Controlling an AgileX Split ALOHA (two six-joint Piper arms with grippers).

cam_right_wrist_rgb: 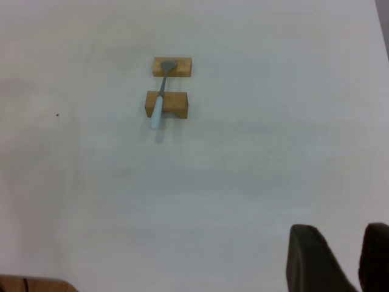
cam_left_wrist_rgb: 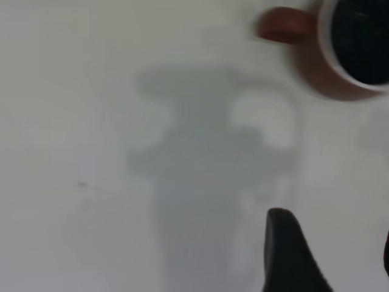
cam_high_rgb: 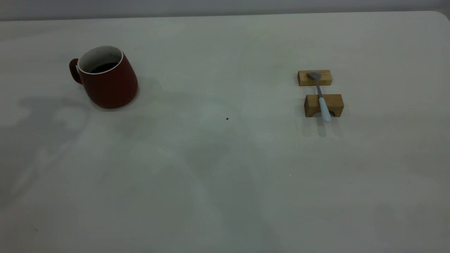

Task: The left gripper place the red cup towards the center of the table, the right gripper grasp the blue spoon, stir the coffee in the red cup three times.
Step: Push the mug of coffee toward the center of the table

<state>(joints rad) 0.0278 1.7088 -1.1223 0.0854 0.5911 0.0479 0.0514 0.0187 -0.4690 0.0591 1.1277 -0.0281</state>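
Spoon (cam_high_rgb: 320, 94) spans two blocks (cam_high_rgb: 323, 105), handle toward the camera.

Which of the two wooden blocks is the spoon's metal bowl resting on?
The flat block, farther from the camera in the exterior view. The blue spoon rests its grey bowl on it, while its pale handle crosses the arched block, which has a cutout underneath.

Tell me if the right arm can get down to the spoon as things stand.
Probably yes. The spoon lies raised across two wooden blocks, its pale handle jutting past the nearer one, with bare table between it and the right tool. The cup sits far across the table.
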